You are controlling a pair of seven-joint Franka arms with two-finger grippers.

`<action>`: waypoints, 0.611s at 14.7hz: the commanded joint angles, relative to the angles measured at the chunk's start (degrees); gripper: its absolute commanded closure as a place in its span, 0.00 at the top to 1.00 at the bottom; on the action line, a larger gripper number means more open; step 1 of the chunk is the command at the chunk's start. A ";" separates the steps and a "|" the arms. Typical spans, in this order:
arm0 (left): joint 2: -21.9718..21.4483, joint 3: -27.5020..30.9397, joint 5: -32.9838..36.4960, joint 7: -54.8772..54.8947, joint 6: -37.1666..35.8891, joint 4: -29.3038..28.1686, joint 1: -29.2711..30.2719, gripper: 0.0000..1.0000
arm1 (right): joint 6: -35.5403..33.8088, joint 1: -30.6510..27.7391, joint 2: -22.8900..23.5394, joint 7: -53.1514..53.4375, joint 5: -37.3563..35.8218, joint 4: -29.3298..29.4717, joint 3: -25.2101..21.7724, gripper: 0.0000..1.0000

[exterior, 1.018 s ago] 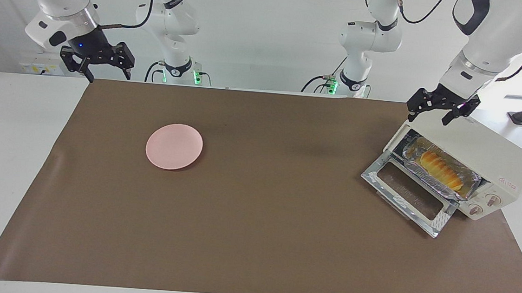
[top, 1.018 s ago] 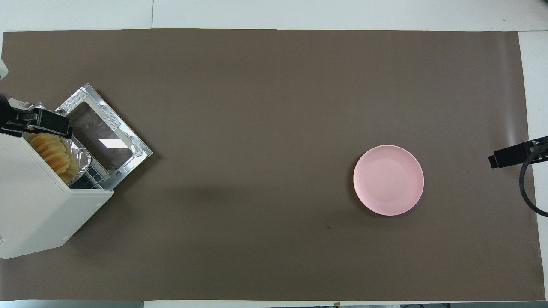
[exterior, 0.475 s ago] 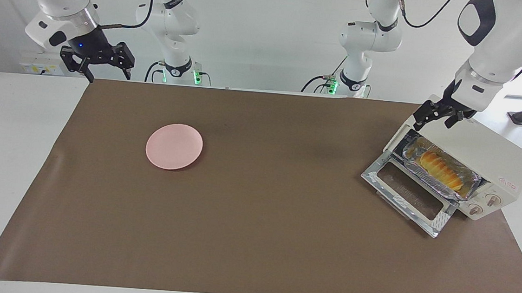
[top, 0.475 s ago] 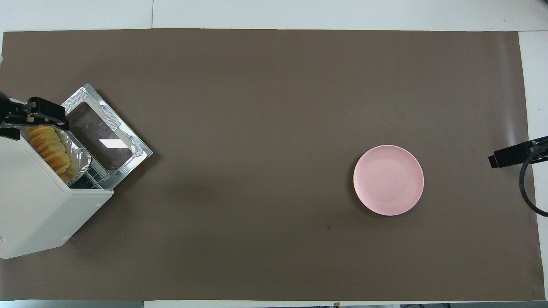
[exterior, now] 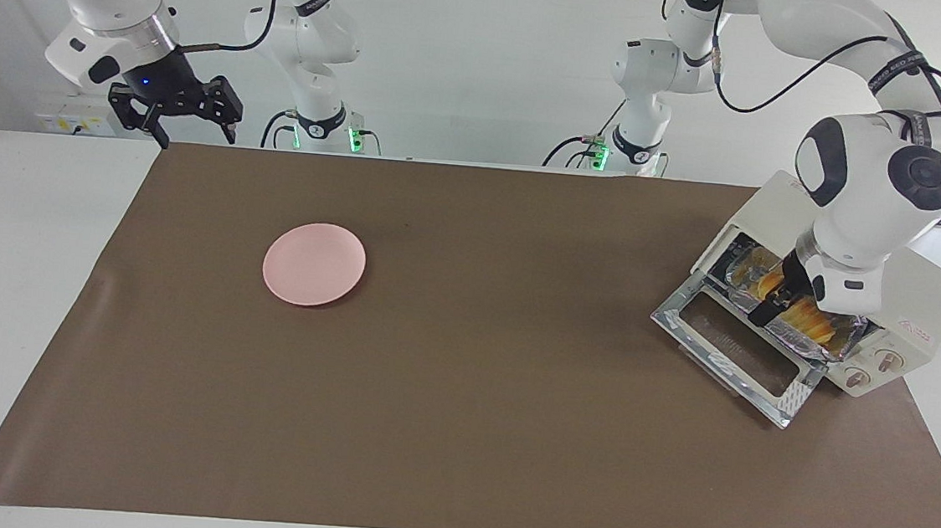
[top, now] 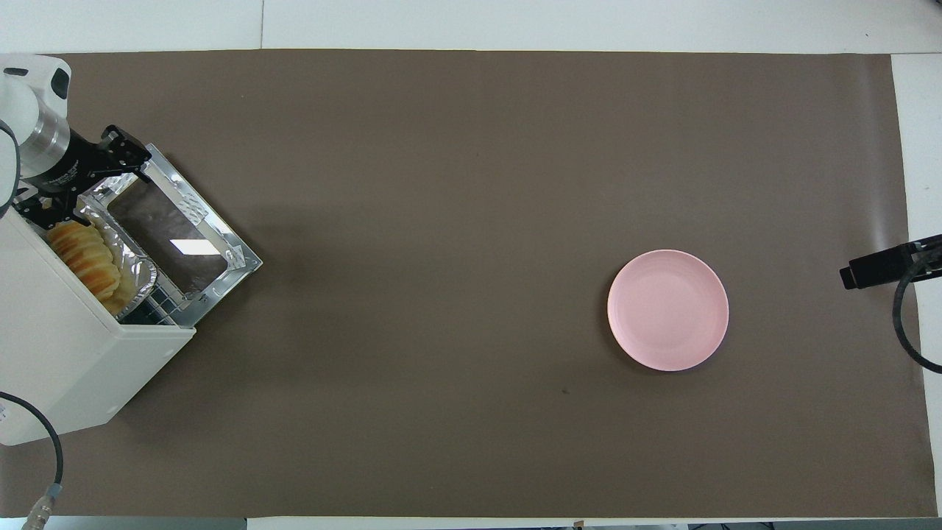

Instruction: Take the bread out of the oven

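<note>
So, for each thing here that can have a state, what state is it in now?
Cream-white toaster oven: glass drop door down, open.
Golden ridged bread loaf: in the crinkled silver foil tray, inside the oven.
Round pink plate: empty.
Left claw: open, at the oven's mouth over the loaf.
Right claw: open, waiting above the table's edge.

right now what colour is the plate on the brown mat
Pale pink, plain with no pattern. The plate shows best in the overhead view.

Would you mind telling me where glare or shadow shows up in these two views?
Overhead view: a bright rectangular glare patch on the oven door's glass, and a soft shadow beside the pink plate. Facing view: a washed-out bright area past the left arm.
</note>
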 commanded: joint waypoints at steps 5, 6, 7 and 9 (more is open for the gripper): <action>-2.74 0.00 1.50 -7.34 12.39 -12.89 1.91 1.00 | -0.44 -0.97 -0.62 -1.13 -0.34 -0.63 0.56 1.00; -2.65 0.00 1.76 -7.34 12.83 -13.68 1.99 1.00 | -0.44 -0.96 -0.62 -1.13 -0.34 -0.63 0.56 1.00; -2.74 0.00 2.37 -7.34 13.01 -14.39 1.99 1.00 | -0.44 -0.96 -0.62 -1.13 -0.34 -0.63 0.56 1.00; -2.74 0.00 2.64 -7.43 13.54 -15.61 1.99 0.71 | -0.44 -1.05 -0.62 -1.13 -0.34 -0.63 0.56 1.00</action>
